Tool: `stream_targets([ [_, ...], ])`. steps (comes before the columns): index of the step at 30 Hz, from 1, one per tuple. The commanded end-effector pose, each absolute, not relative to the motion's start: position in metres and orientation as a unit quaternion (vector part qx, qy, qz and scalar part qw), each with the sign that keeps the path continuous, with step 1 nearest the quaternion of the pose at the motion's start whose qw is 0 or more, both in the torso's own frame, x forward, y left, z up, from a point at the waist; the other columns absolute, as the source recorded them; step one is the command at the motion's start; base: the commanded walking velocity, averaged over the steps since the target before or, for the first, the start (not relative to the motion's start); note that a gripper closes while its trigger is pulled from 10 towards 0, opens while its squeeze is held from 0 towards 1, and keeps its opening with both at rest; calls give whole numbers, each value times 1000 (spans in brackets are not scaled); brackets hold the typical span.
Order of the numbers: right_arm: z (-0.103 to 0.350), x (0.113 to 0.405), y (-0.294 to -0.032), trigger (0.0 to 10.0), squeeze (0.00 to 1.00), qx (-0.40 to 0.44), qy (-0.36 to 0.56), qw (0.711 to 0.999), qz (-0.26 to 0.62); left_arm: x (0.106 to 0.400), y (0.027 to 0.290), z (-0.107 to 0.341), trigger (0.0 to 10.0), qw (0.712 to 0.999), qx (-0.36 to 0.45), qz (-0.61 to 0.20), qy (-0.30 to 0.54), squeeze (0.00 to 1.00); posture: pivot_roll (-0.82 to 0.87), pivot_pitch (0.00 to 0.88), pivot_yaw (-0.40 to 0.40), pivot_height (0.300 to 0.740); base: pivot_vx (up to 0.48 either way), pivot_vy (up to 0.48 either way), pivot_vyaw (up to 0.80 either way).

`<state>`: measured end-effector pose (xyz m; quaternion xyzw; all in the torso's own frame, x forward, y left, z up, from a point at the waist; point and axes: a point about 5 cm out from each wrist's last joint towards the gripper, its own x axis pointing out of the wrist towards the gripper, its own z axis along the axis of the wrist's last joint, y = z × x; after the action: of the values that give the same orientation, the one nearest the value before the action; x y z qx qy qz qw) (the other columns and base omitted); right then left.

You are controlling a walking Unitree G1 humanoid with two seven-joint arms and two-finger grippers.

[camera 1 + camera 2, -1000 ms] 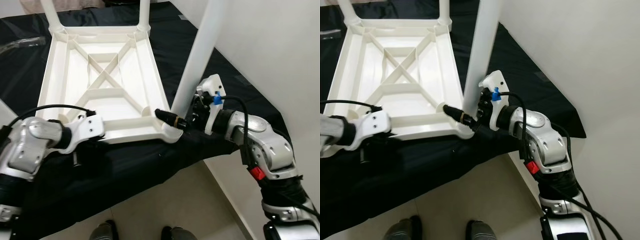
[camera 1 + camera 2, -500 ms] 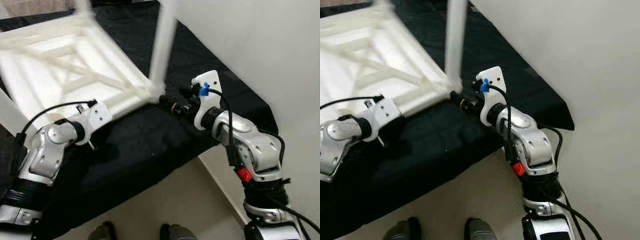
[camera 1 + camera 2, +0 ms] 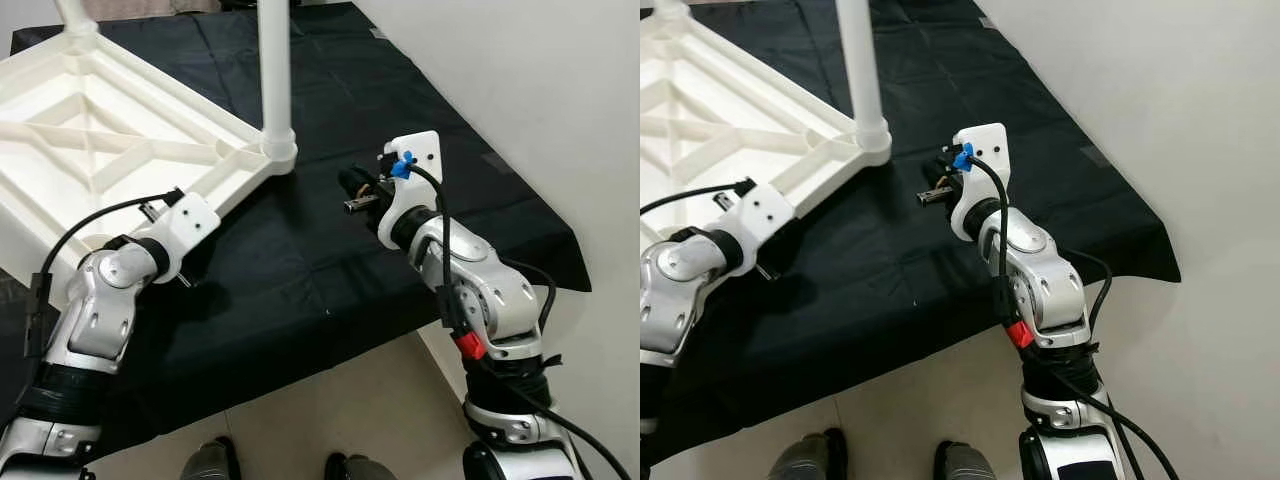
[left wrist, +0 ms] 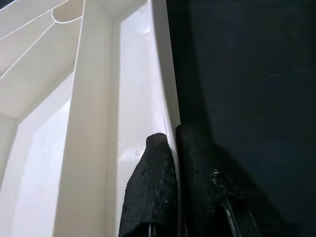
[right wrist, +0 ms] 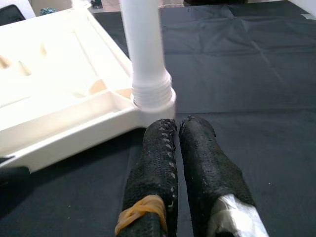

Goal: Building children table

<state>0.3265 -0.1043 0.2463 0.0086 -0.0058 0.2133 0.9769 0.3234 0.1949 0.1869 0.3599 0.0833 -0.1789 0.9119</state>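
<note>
A white plastic children's table (image 3: 120,150) lies upside down on a black cloth. One white leg (image 3: 275,70) stands upright in its near corner socket (image 3: 278,150). In the left wrist view, my left gripper (image 4: 170,136) is shut on the table's rim (image 4: 165,89), with one finger inside the rim and one outside. That gripper sits under its wrist plate (image 3: 185,225) at the table's near edge. My right gripper (image 3: 350,192) is shut with nothing in it. It points at the leg's base from a short way to the right, and its fingertips (image 5: 160,127) are apart from the socket (image 5: 150,101).
The black cloth (image 3: 330,260) covers the work surface and drops off at the front edge (image 3: 330,350). A white wall (image 3: 540,90) rises close on the right. A second leg (image 3: 75,12) stands at the table's far corner. Beige floor tiles (image 3: 400,420) lie below.
The table has turned and shifted to the left. My right gripper, earlier at the leg's base by the corner, now sits a short way from it. My left gripper stays on the rim.
</note>
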Motion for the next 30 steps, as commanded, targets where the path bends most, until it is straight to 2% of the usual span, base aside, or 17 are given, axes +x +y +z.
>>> stream_targets([
  [1, 244, 327, -108, 10000, 0, 3, 1, 980, 200, 318, 170, 186, 4902, 902, 363, -230, 36, 0, -97, 172, -122, 740, 0, 0, 0],
  [2, 244, 328, -111, 10000, 0, 3, 6, 982, 186, 313, 155, 185, 10000, 888, 367, -274, 20, 0, -101, 168, -118, 740, 0, 0, 0],
  [7, 241, 329, -116, 10000, 0, 7, 17, 987, 157, 305, 137, 183, 10000, 864, 372, -339, 1, 0, -99, 165, -118, 740, 0, 0, 0],
  [8, 240, 330, -117, 10000, 0, 16, 20, 989, 148, 300, 134, 182, 10000, 844, 385, -373, 2, 0, -94, 166, -118, 740, 0, 0, 0],
  [9, 240, 330, -117, 10000, 0, 16, 20, 989, 148, 300, 134, 182, 10000, 844, 385, -373, 2, 0, -94, 166, -118, 740, 0, 0, 0],
  [12, 242, 331, -114, 10000, 0, 39, 14, 987, 152, 289, 141, 177, 10000, 801, 424, -423, 17, 0, -90, 167, -116, 740, 0, 0, 0],
  [17, 244, 331, -113, 10000, 0, 40, 12, 987, 154, 283, 145, 177, 10000, 784, 436, -441, 21, 0, -83, 167, -120, 740, 0, 0, 0],
  [21, 243, 333, -118, 10000, 0, 33, 16, 989, 141, 273, 159, 173, 10000, 758, 463, -458, 40, 0, -77, 172, -122, 740, 0, 0, 0],
  [22, 243, 332, -119, 10000, 855, 36, 14, 988, 148, 273, 163, 172, 10000, 755, 471, -454, 43, 0, -80, 173, -124, 740, 0, 0, 0],
  [23, 244, 332, -119, 10000, 1000, 39, 12, 987, 154, 273, 165, 172, 10000, 754, 475, -452, 45, 0, -80, 173, -124, 740, 0, 0, 0],
  [24, 244, 332, -119, 10000, 1000, 39, 12, 987, 154, 273, 165, 172, 10000, 754, 475, -452, 45, 0, -80, 173, -124, 740, 0, 0, 0],
  [26, 250, 323, -114, 10000, 1000, 60, -8, 974, 218, 273, 171, 171, 10000, 751, 485, -446, 47, 0, -83, 177, -127, 740, 0, 0, 0],
  [30, 253, 320, -116, 10000, 1000, 64, -16, 969, 236, 272, 172, 171, 10000, 749, 487, -447, 46, 0, -83, 177, -127, 740, 0, 0, 0],
])
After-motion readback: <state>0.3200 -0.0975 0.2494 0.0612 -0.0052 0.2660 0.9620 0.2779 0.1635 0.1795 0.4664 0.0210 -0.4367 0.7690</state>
